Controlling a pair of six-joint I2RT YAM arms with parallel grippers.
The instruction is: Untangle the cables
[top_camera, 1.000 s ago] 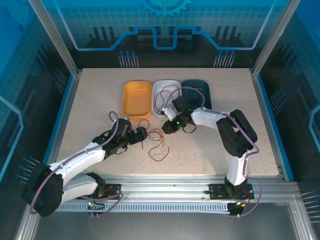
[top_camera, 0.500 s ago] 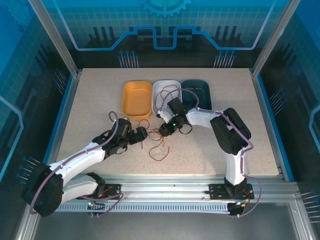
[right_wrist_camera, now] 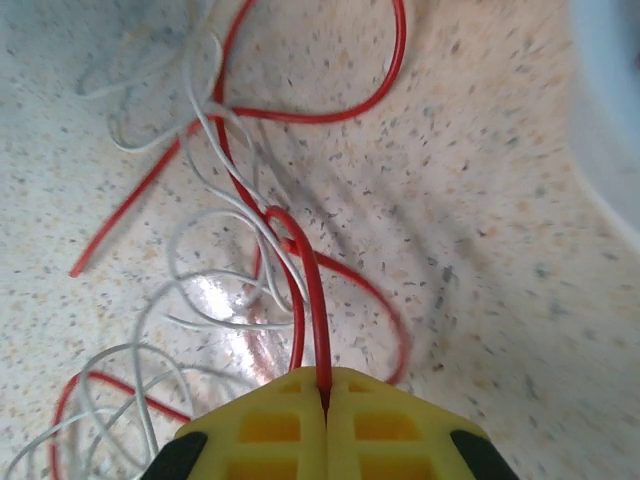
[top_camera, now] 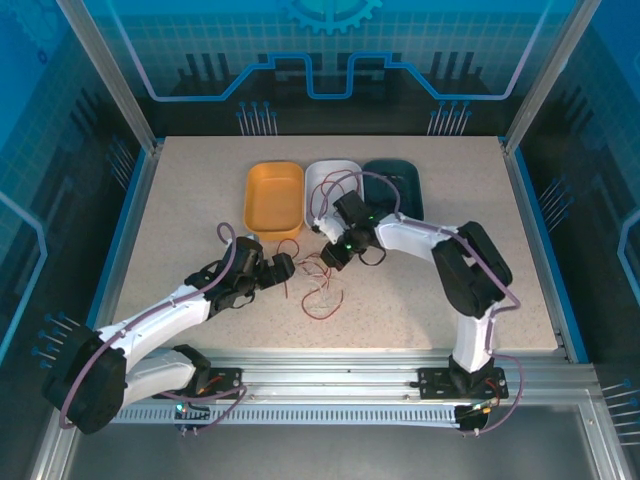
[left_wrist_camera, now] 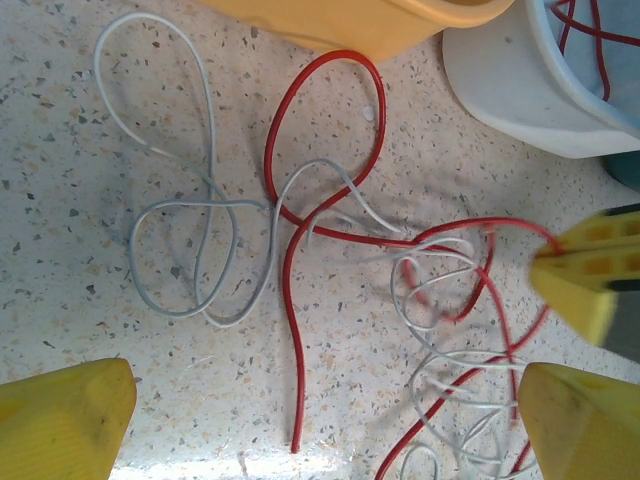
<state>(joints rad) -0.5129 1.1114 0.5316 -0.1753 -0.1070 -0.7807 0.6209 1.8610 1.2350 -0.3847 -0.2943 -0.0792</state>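
Between your two tools, on the speckled surface (top_camera: pixel 200 200): the cables (top_camera: pixel 320 292) lie in a loose knot, with one strand pinched.
Your right tool (right_wrist_camera: pixel 325 378) is clamped on a red cable (right_wrist_camera: pixel 308 290), its yellow fingers pressed together with the wire in the seam. I judge the grip is meant to draw this strand out from the whitish cables (left_wrist_camera: pixel 195 215) that cross it. From the pinch the red wire arches up and away toward the heap. Your left tool (top_camera: pixel 286 266) sits beside the heap with its fingers wide apart and nothing between them, probably placed to pin or take another strand. In the left wrist view, one red length runs nearly straight, its free end toward that tool and its far loop just beside the orange tray (top_camera: pixel 275 166). More red wire lies in the white tray (top_camera: pixel 333 163).
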